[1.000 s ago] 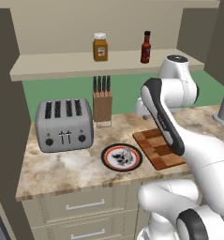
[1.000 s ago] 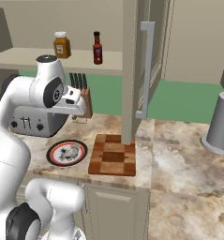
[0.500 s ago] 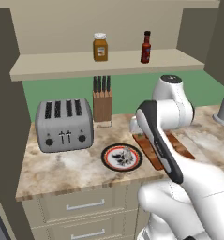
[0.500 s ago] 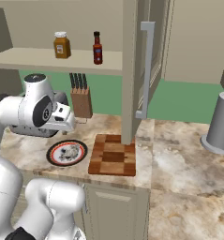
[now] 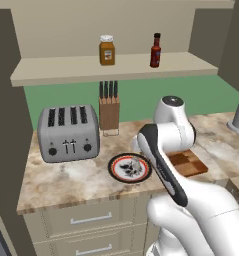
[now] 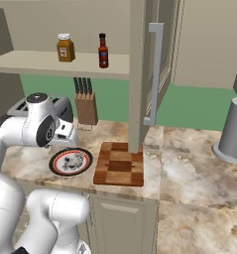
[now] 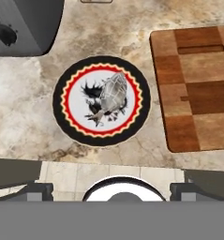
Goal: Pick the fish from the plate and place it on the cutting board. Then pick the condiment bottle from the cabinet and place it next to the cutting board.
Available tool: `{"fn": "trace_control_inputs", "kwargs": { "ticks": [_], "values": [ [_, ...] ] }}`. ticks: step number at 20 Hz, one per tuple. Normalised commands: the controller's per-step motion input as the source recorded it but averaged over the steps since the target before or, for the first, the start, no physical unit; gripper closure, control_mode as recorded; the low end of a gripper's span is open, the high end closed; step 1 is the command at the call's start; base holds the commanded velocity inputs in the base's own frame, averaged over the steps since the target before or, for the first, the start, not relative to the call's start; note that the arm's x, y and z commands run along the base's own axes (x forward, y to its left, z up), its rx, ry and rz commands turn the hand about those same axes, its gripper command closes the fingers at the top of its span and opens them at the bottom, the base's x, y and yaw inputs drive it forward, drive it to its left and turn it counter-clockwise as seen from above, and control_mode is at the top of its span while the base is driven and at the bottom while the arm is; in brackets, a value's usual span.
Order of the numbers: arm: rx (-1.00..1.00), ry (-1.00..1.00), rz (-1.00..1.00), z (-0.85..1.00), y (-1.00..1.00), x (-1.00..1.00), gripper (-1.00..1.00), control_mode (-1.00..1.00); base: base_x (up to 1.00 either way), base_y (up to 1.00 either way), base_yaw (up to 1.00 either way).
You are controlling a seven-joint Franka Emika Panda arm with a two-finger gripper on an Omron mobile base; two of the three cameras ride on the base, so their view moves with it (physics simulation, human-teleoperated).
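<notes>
Hand view has my jaws spread wide with nothing between them, hanging above the plate point(image 7: 101, 100). So nothing is done yet, as I judge it: the fish point(image 7: 112, 95) lies on the plate's white centre, its long axis running from my upper right to lower left, which end is the head I cannot tell. Beside the plate, the cutting board point(image 7: 197, 89) sits bare on the worktop point(image 5: 76, 180). Up in the cabinet point(image 5: 116, 67), the condiment bottle point(image 5: 155, 50) stands upright, both moves ahead.
</notes>
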Motion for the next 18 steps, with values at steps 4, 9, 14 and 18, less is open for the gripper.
{"fn": "trace_control_inputs", "kwargs": {
  "ticks": [4,9,14,18],
  "values": [
    [0.0,0.0,0.0,-0.31,0.11,0.35,-1.0,-1.0,0.0,0.0,0.0],
    [0.0,0.0,-0.01,-0.26,0.04,0.37,-1.0,-1.0,0.0,0.0,0.0],
    [0.0,0.0,-0.01,-0.24,0.0,0.36,-1.0,-1.0,0.0,0.0,0.0],
    [0.0,0.0,-0.02,-0.31,0.0,0.32,-1.0,-1.0,0.0,0.0,0.0]
  ]
}}
